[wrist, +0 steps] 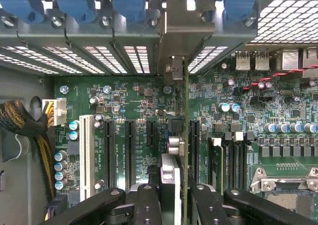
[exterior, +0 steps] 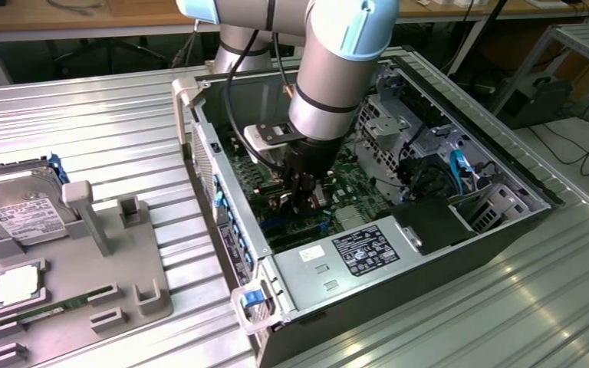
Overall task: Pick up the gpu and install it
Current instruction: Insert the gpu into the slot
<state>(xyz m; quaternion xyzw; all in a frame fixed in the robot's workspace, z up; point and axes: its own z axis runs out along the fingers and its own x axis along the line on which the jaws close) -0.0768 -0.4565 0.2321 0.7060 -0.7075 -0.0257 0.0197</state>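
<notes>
The gpu is seen edge-on in the wrist view, a thin upright card held over the green motherboard. Its silver end bracket reaches up to the rear slot openings of the case. My gripper is shut on the card, one black finger on each side of it. Whether the card sits in a slot I cannot tell. In the exterior view the arm reaches down into the open computer case, and my gripper is low over the board with the dark gpu beneath it.
Black expansion slots and a white slot lie beside the card. A braided cable bundle hangs at one side. The power supply fills the case's near end. On the exterior view's left, a grey fixture holds a hard drive.
</notes>
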